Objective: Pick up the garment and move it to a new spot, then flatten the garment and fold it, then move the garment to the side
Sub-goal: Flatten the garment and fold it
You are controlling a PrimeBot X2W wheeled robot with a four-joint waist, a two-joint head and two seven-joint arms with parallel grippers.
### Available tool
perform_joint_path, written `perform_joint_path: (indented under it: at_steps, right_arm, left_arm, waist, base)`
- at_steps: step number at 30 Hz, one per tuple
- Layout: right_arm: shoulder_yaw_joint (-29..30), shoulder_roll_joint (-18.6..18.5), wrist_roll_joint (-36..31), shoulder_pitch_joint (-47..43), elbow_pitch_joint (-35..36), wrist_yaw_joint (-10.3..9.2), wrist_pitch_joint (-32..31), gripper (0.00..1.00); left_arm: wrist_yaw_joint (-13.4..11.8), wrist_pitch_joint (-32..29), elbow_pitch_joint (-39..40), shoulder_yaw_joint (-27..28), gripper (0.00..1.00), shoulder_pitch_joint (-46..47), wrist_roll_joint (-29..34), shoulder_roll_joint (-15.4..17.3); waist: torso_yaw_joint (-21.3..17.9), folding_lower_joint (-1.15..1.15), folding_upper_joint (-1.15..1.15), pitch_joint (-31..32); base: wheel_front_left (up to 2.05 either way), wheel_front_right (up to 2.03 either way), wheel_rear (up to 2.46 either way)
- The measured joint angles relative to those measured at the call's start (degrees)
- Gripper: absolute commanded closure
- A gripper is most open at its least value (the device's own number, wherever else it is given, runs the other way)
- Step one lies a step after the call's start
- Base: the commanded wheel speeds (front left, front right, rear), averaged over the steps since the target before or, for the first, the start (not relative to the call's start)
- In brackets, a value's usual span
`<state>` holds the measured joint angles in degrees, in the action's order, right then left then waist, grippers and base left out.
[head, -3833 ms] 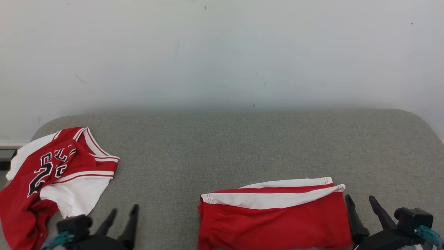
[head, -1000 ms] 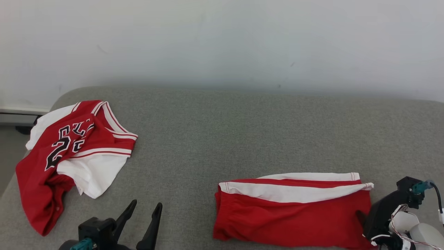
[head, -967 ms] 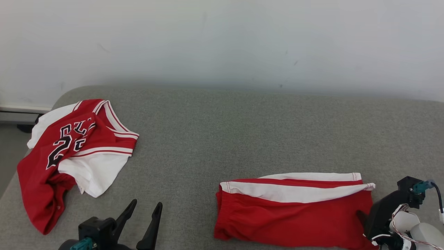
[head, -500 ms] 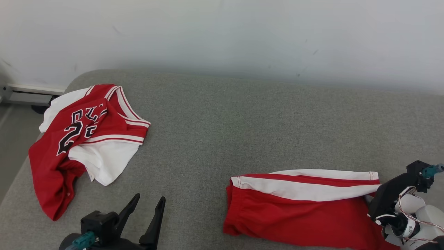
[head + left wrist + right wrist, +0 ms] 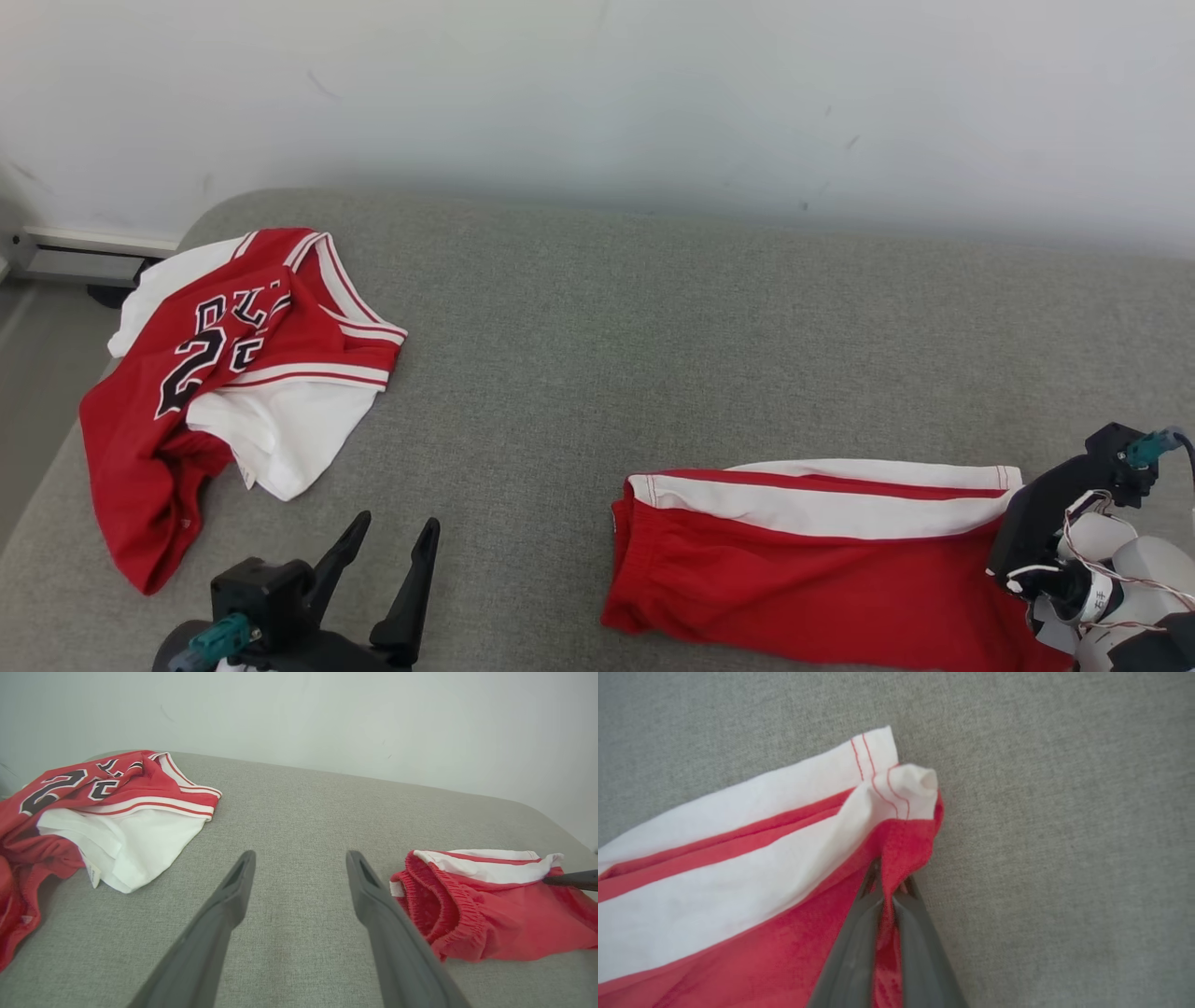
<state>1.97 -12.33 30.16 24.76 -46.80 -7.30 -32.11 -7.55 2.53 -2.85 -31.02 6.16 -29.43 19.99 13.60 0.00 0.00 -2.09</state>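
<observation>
One jersey (image 5: 233,373) crumpled far left, right hand (image 5: 888,884) pinching shorts (image 5: 803,579), left hand (image 5: 394,523) spread between them.

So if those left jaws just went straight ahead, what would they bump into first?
Probably the bare cushion, in the gap between jersey and shorts; neither looks in line, though depth is unclear.

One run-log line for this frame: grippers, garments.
phase: grasping | right gripper: shut on shorts hem corner | left gripper: open, off the cloth | jersey: crumpled, left end of cushion
</observation>
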Motion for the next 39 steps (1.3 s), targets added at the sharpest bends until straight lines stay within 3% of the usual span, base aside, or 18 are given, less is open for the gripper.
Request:
perform_joint_path:
  at_steps: [5, 14, 20, 23, 29, 35, 39]
  right_arm:
    - [1.6, -0.4, -0.7, 0.4, -1.4, 0.00, 0.0, 1.00]
    - [6.7, -6.9, -4.8, -0.1, -3.1, -0.01, 1.9, 1.00]
    - [6.2, -8.3, -8.2, -0.2, -2.0, -0.01, 2.1, 1.00]
    - [4.0, -7.0, -8.6, -0.1, 0.1, -0.01, 1.0, 1.00]
    - [-1.4, -0.6, -9.3, 0.1, 4.3, 0.66, -1.4, 1.00]
    - [-4.4, 1.4, -10.5, -0.7, 8.2, 1.58, -2.8, 1.00]
    - [-6.3, 4.7, -10.5, -0.8, 11.3, 2.34, -4.0, 1.00]
  left_arm:
    - [0.0, 0.0, -0.1, 0.1, 0.00, 0.0, 0.0, -0.1]
    - [0.0, -0.1, -0.4, 0.1, 0.00, -0.3, -0.1, -0.2]
    - [0.0, -0.3, -0.4, 0.2, 0.00, -2.5, -0.1, -0.1]
    - [0.0, -0.4, -0.4, 0.2, 0.00, -2.5, -0.2, -0.1]
    - [0.0, -0.5, -0.4, 0.0, 0.00, -2.7, -0.3, -0.2]
    - [0.0, -0.6, -0.5, -0.9, 0.00, -2.7, -0.3, -0.8]
    - [0.0, -0.6, -0.5, -0.8, 0.00, -2.8, -0.3, -0.8]
  waist:
    - [-0.8, 0.00, 0.00, 0.6]
    - [-2.1, -0.01, 0.00, 2.1]
    - [-2.9, -0.01, 0.00, 3.2]
    - [-3.5, -0.01, 0.00, 3.7]
    - [-4.7, -0.01, 0.00, 4.6]
    - [-5.4, -0.01, 0.00, 5.5]
    - [-5.8, -0.01, 0.00, 5.9]
  base:
    - [0.00, 0.00, 0.00]
    - [0.00, 0.00, 0.00]
    - [0.00, 0.00, 0.00]
    - [0.00, 0.00, 0.00]
    - [0.00, 0.00, 0.00]
    - [0.00, 0.00, 0.00]
    - [0.00, 0.00, 0.00]
